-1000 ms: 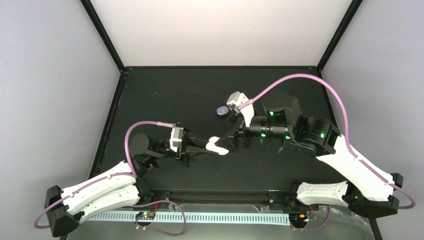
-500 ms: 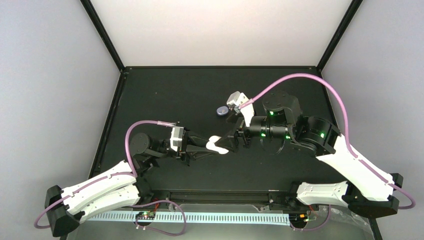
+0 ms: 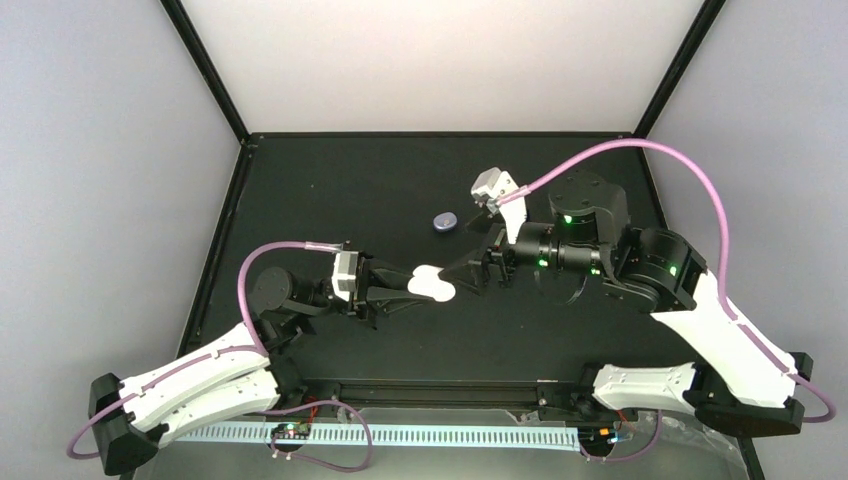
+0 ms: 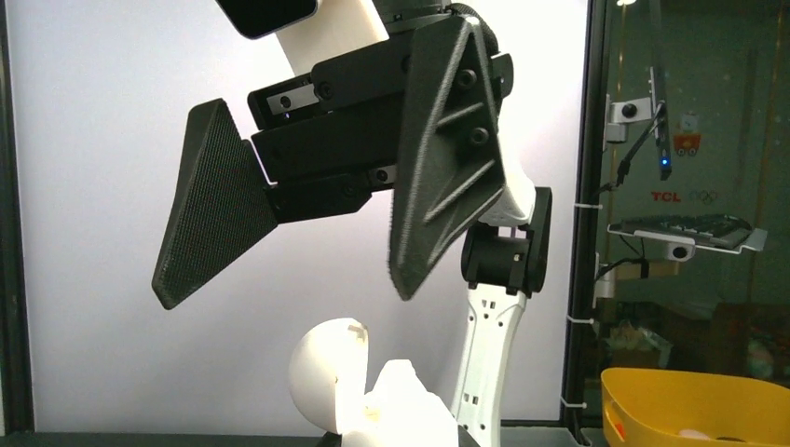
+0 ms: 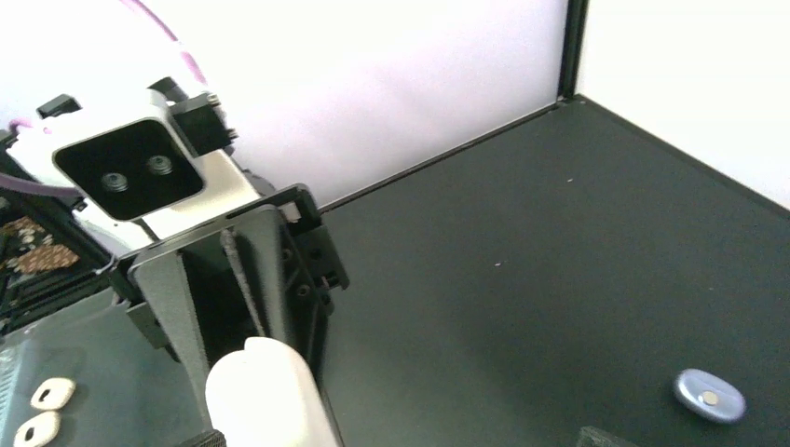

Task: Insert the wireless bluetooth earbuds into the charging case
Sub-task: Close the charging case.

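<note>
The white charging case (image 3: 434, 285) hangs above the table's middle with its lid open, and my left gripper (image 3: 412, 286) is shut on it. In the left wrist view the lid (image 4: 326, 372) stands up beside the base (image 4: 402, 414). My right gripper (image 3: 472, 271) faces the case from the right, a short gap away. Its fingers (image 4: 216, 214) are spread wide with nothing between them. A small lilac oval (image 3: 445, 221), apparently one of the earbuds, lies on the mat behind the grippers; the right wrist view shows it (image 5: 710, 396) too. Whether any bud sits in the case I cannot tell.
The black mat (image 3: 330, 190) is bounded by a black frame and white walls. Two small white ovals (image 5: 45, 408) show low at the left in the right wrist view, beyond the left arm. A yellow bin (image 4: 694, 405) stands outside the enclosure.
My right arm has drawn back slightly to the right, away from the case. The left gripper has lifted the case slightly.
</note>
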Robot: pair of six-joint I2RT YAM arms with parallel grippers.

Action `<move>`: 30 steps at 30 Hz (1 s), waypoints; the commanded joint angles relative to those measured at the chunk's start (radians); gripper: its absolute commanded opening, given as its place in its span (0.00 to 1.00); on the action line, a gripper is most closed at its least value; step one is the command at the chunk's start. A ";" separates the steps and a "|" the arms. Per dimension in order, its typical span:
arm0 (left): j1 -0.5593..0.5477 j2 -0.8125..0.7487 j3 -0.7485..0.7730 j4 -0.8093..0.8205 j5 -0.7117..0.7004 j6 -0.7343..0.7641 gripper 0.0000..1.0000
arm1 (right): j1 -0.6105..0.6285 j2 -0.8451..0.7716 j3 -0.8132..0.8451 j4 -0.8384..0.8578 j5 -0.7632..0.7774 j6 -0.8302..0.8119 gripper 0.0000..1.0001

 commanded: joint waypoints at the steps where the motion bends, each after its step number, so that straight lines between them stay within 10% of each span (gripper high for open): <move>1: -0.003 -0.024 0.012 0.021 -0.010 0.024 0.02 | -0.019 -0.025 -0.011 0.003 0.074 0.005 0.97; 30: -0.003 -0.001 0.029 0.016 -0.015 -0.014 0.01 | -0.075 -0.042 -0.148 0.047 -0.191 -0.037 0.94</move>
